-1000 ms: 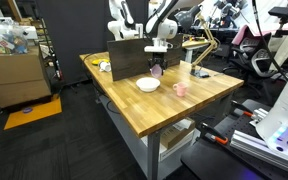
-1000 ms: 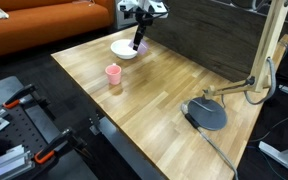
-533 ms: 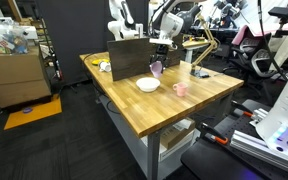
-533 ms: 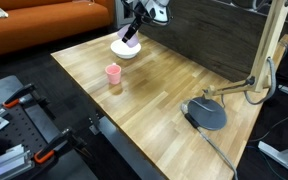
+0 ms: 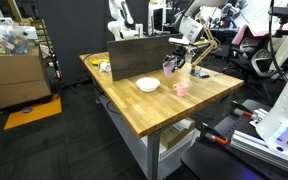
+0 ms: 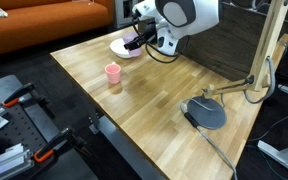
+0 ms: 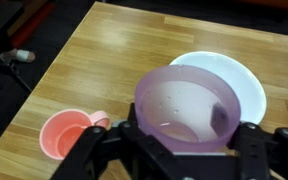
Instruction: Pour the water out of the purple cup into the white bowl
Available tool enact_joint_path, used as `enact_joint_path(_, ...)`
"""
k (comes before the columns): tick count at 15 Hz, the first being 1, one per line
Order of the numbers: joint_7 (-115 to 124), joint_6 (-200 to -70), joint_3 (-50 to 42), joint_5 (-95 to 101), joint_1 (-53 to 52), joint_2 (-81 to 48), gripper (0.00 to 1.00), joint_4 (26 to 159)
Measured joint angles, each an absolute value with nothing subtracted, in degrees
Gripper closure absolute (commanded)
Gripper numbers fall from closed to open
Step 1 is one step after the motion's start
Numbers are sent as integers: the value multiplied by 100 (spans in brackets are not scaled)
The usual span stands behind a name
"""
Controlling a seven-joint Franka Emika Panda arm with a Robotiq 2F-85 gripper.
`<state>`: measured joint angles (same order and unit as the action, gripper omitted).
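Translucent purple cup (image 7: pixel 184 110), round white bowl (image 7: pixel 246 85)

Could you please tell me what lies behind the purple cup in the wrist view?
The white bowl lies behind the purple cup, its upper and right rim showing against the wooden table. The cup covers the bowl's lower left part, so its contents there cannot be seen.
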<state>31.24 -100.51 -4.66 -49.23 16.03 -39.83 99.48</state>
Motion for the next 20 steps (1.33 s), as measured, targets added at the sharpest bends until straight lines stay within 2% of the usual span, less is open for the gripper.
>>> enact_joint_path(9, 3069, -9551, -778, -7147, 1888, -4355, 51, 10328)
enact_joint_path(20, 2969, -9727, -956, -7595, 1810, -5024, 51, 9988)
